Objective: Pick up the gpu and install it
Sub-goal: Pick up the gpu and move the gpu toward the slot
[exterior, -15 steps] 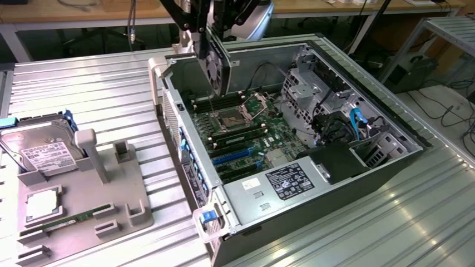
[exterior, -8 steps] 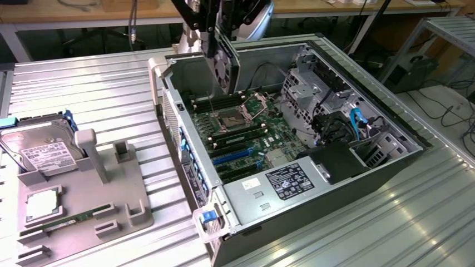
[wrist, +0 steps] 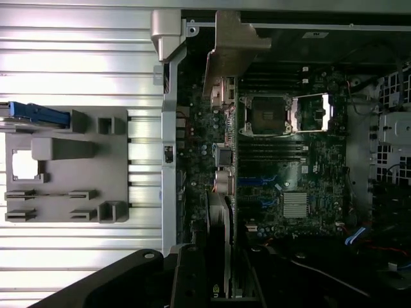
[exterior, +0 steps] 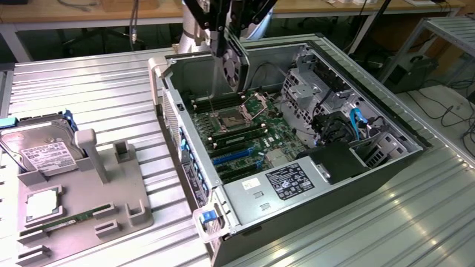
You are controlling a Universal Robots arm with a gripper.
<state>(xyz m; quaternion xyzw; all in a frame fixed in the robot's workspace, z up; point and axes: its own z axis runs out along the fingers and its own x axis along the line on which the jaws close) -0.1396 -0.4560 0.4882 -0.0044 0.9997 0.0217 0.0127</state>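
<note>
Fingers clenched on graphics card; card pinched between them, hanging edge-down below them; held in air over open computer case, above motherboard, clear of it; hard drive in grey holder on surface, well apart.

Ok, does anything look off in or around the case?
Nothing looks spilled or broken. One oddity: the socket cover stands flipped open beside the CPU socket on the board. The gpu hangs edge-down in the gripper over the case, not visibly skewed.
</note>
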